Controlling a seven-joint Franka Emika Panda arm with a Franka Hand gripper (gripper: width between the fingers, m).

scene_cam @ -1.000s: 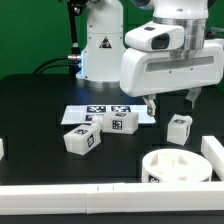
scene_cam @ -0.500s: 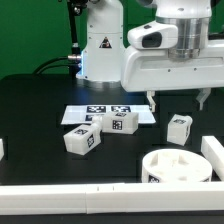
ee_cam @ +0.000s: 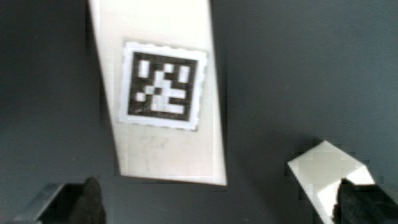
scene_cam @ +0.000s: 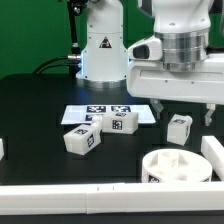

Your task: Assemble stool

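My gripper (scene_cam: 184, 110) is open and empty. It hangs just above a white tagged stool leg (scene_cam: 179, 128) on the black table. Two more tagged legs lie to the exterior view's left, one (scene_cam: 120, 122) beside the marker board and one (scene_cam: 82, 139) nearer the front. The round ring-shaped seat (scene_cam: 180, 167) stands at the front right. In the wrist view, a long white tagged leg (ee_cam: 164, 90) lies ahead of my gripper (ee_cam: 217, 210). It is outside the dark fingertips (ee_cam: 71, 205), not between them.
The marker board (scene_cam: 100, 112) lies flat behind the legs. A long white rail (scene_cam: 90, 196) runs along the front edge and another rail (scene_cam: 213, 150) stands at the right. A white corner of some part (ee_cam: 329, 168) shows near one fingertip. The robot base (scene_cam: 100, 45) stands at the back.
The gripper has turned about its vertical axis and shifted slightly to the exterior view's right over the leg. Its fingers now show spread side by side. The parts have not moved.
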